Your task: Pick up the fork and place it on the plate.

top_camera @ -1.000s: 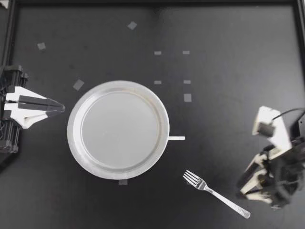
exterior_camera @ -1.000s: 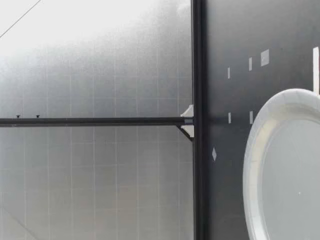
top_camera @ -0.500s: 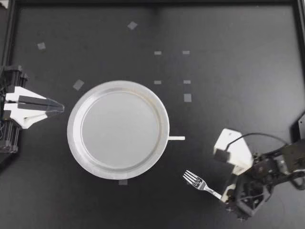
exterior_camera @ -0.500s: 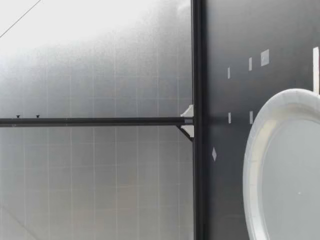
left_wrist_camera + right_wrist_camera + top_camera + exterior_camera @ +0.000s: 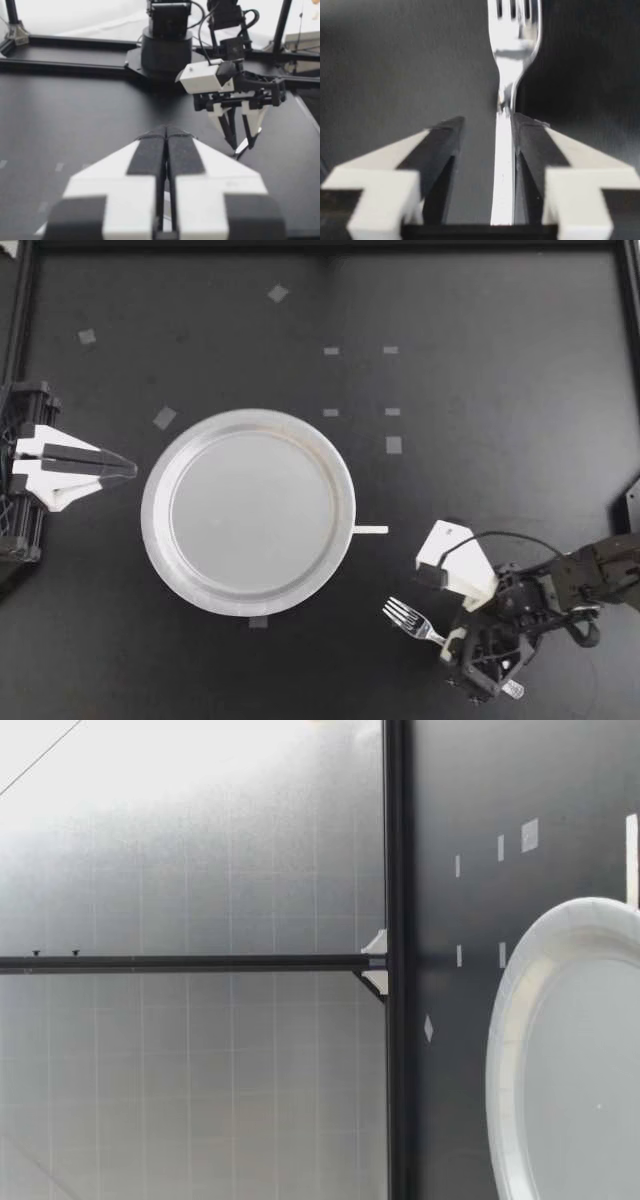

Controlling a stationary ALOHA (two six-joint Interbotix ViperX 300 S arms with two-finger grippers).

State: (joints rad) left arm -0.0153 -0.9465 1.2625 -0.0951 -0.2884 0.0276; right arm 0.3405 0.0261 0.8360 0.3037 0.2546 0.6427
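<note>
A silver fork (image 5: 407,618) lies on the black table, right of and nearer than the round white plate (image 5: 250,510). My right gripper (image 5: 470,658) stands over the fork's handle, which is hidden beneath it except for the end (image 5: 514,689). In the right wrist view the handle (image 5: 503,165) runs between the open fingers of my right gripper (image 5: 489,120). One finger (image 5: 530,145) touches it and the other (image 5: 440,150) stands apart. My left gripper (image 5: 112,468) rests shut and empty left of the plate. The low view shows the plate (image 5: 560,1050).
Small grey tape marks (image 5: 392,444) dot the table beyond the plate. A white strip (image 5: 370,530) lies at the plate's right rim. Black frame rails (image 5: 18,310) border the table. In the left wrist view my right gripper (image 5: 240,144) hangs ahead of my left gripper (image 5: 166,132).
My right arm swung left from the table's right edge and came down over the fork's handle, its fingers narrowing around it. The left arm stayed put.
</note>
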